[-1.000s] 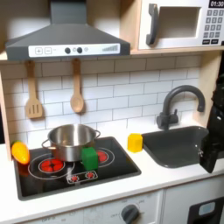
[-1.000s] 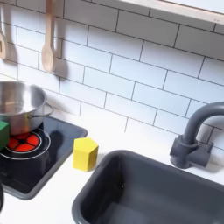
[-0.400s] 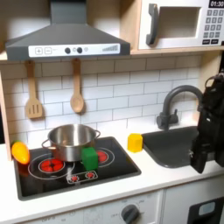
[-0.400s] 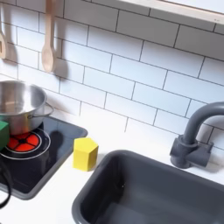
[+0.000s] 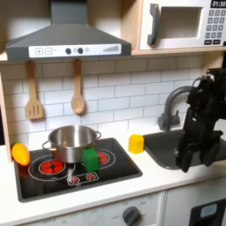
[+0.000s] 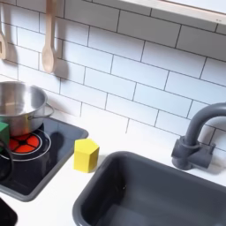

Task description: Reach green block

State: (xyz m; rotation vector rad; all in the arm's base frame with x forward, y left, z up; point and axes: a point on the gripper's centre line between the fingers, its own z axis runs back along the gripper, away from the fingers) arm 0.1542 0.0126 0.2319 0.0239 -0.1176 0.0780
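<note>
The gripper [image 5: 187, 159] hangs over the sink [image 5: 168, 152] at the right end of the worktop [image 5: 159, 181] in the first exterior view, dark against the dark basin, and I cannot tell whether its jaws stand wide or narrow; nothing looks to be in them. The arm rises behind it, across the faucet [image 5: 174, 99].

Outward from there: the yellow block [image 5: 136, 143] sits just off the sink's far-left corner, then comes the cooktop [image 5: 115, 169], and on it the green block [image 5: 90, 160], upright at the front of the steel pot [image 5: 72, 141], just beside its wall. A yellow-orange rounded object [image 5: 19, 154] rests at the cooktop's far left edge.

Progress, as I judge it: early. The reach is not yet made; the tool is well apart from the target, with the yellow block between.

The second exterior view gives a closer look at the yellow block [image 6: 86, 154] and the sink basin [image 6: 159, 190], with the green block [image 6: 3, 132] a sliver at the second exterior view's left edge beside the pot [image 6: 18, 104].
</note>
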